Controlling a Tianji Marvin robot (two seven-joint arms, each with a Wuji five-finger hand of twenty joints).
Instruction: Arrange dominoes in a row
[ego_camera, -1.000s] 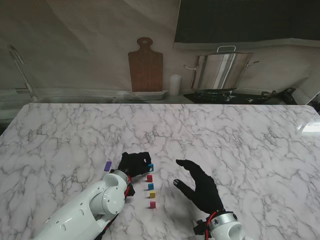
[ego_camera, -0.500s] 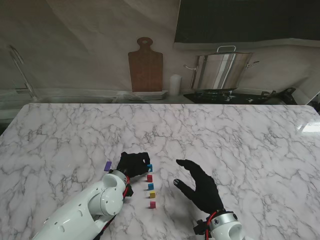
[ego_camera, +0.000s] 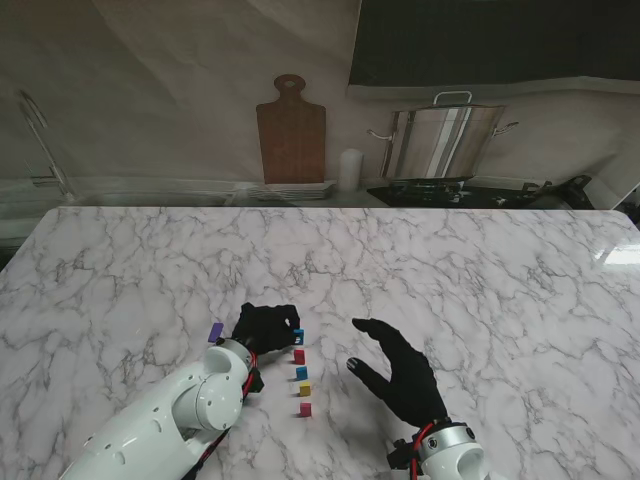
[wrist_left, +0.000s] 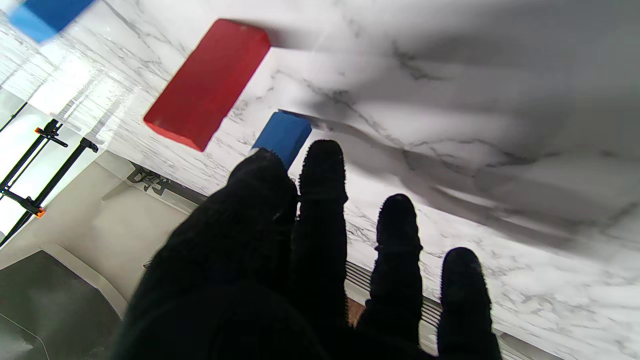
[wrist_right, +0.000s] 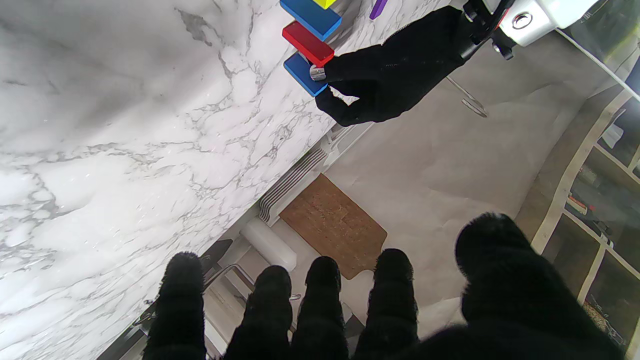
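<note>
Beyond the far edge of the marble tabletop (ego_camera: 480, 270), a wooden cutting board (ego_camera: 291, 130) leans upright on the wall behind stacked plates (ego_camera: 291, 190), beside a white candle (ego_camera: 349, 169) and a steel stockpot (ego_camera: 443, 140) on the stove (ego_camera: 470, 192).

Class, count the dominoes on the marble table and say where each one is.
6. Five form a row: blue domino at the left robot hand, then red, blue, yellow, pink nearest me. A purple one lies apart, left. Others may be hidden.
</note>
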